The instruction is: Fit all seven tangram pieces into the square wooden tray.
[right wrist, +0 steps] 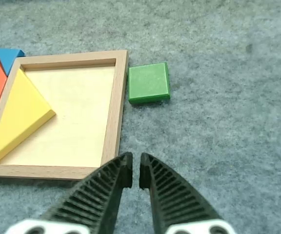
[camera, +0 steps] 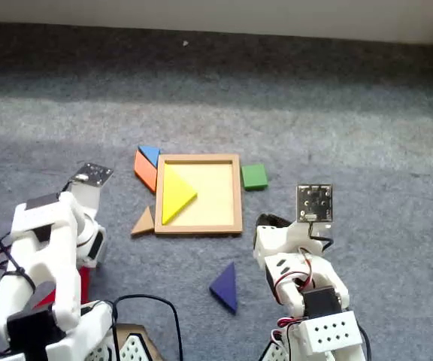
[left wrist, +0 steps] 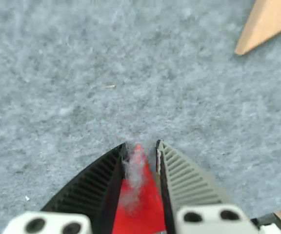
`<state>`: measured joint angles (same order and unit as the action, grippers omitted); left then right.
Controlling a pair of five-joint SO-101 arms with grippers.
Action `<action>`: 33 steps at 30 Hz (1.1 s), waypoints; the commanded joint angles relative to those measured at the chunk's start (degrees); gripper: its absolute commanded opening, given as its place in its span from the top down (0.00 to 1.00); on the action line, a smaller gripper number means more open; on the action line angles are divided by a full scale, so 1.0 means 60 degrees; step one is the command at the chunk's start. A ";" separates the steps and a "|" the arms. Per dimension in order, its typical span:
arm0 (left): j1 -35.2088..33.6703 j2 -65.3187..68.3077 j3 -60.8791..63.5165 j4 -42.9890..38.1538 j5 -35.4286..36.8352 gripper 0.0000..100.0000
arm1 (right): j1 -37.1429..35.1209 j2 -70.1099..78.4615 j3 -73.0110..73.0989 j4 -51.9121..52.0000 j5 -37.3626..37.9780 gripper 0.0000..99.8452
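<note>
The square wooden tray [camera: 235, 194] lies mid-carpet with a yellow triangle [camera: 174, 194] in its left half. An orange piece [camera: 145, 171] and a small blue triangle [camera: 149, 154] touch the tray's upper left corner. A tan triangle [camera: 143, 222] lies at its lower left and a green square [camera: 254, 177] at its upper right. A dark blue triangle [camera: 225, 287] lies nearer the arms. My left gripper [left wrist: 140, 146] is low over the carpet, shut on a red piece [left wrist: 140, 200]. My right gripper [right wrist: 135, 163] is shut and empty, just off the tray's [right wrist: 112, 117] near right corner.
Grey carpet covers the whole work area. Cables trail at the arm bases [camera: 145, 308]. The tan triangle [left wrist: 265, 22] lies ahead of the left gripper. The green square [right wrist: 149, 82] and the yellow triangle [right wrist: 18, 114] lie ahead of the right gripper.
</note>
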<state>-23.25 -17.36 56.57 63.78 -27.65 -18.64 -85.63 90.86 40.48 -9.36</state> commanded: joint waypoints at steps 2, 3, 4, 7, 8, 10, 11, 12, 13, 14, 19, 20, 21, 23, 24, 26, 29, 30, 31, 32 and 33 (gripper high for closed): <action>0.0579 -0.0916 -0.1575 0.1304 0.0747 0.88 | 0.0051 -0.0110 -0.0007 -0.0227 0.0103 0.96; 0.0579 -0.1253 -0.1736 0.1729 0.0733 0.88 | 0.0051 -0.0110 -0.0007 -0.0227 0.0103 0.96; 0.0579 -0.1634 -0.1839 0.2125 0.0733 0.88 | 0.0051 -0.0110 -0.0007 -0.0227 0.0103 0.96; 0.0315 -0.2982 -0.1853 0.3121 0.0278 0.88 | 0.0051 -0.0110 -0.0007 -0.0227 0.0103 0.96; 0.0110 -0.3421 -0.1795 0.3385 0.0117 0.88 | 0.0051 -0.0110 -0.0007 -0.0227 0.0103 0.96; -0.0505 -0.4315 -0.1560 0.3766 -0.0103 0.88 | 0.0051 -0.0110 -0.0007 -0.0227 0.0103 0.96; -0.0828 -0.4667 -0.1414 0.3927 -0.0234 0.88 | 0.0051 -0.0110 -0.0007 -0.0227 0.0103 0.96; -0.1194 -0.5033 -0.1223 0.4029 -0.0425 0.88 | 0.0051 -0.0110 -0.0007 -0.0227 0.0103 0.96; -0.1634 -0.5341 -0.1033 0.4088 -0.0703 0.88 | 0.0051 -0.0110 -0.0007 -0.0227 0.0103 0.96; -0.2132 -0.5575 -0.0872 0.4088 -0.1026 0.88 | 0.0051 -0.0110 -0.0007 -0.0227 0.0103 0.96; -0.4344 -0.5766 -0.0095 0.4396 -0.2974 0.88 | 0.0051 -0.0110 -0.0007 -0.0227 0.0103 0.96; -0.4681 -0.5663 0.0007 0.4542 -0.3399 0.88 | 0.0051 -0.0110 -0.0007 -0.0227 0.0103 0.96; -0.4989 -0.5516 0.0066 0.4689 -0.3766 0.88 | 0.0051 -0.0110 -0.0007 -0.0227 0.0103 0.96; -0.5619 -0.5150 0.0095 0.4762 -0.4352 0.88 | 0.0051 -0.0110 -0.0007 -0.0227 0.0103 0.96; -0.5897 -0.4930 0.0095 0.4747 -0.4615 0.88 | 0.0051 -0.0110 -0.0007 -0.0227 0.0103 0.96; -0.6293 -0.4403 0.0095 0.4747 -0.5128 0.88 | 0.0051 -0.0110 -0.0007 -0.0227 0.0103 0.96; -0.6718 -0.3407 0.0110 0.4703 -0.5832 0.88 | 0.0051 -0.0110 -0.0007 -0.0227 0.0103 0.96; -0.6821 -0.3011 0.0095 0.4586 -0.5993 0.88 | 0.0051 -0.0110 -0.0007 -0.0227 0.0103 0.96; -0.6894 -0.2615 0.0095 0.4425 -0.6095 0.88 | 0.0051 -0.0110 -0.0007 -0.0227 0.0103 0.96; -0.6938 -0.2205 0.0095 0.4176 -0.6125 0.88 | 0.0051 -0.0110 -0.0007 -0.0227 0.0103 0.96; -0.6938 -0.1766 0.0095 0.3912 -0.6110 0.88 | 0.0051 -0.0110 -0.0007 -0.0227 0.0103 0.96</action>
<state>-63.34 -36.00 57.45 91.38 -62.46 -18.64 -85.63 90.86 40.48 -9.36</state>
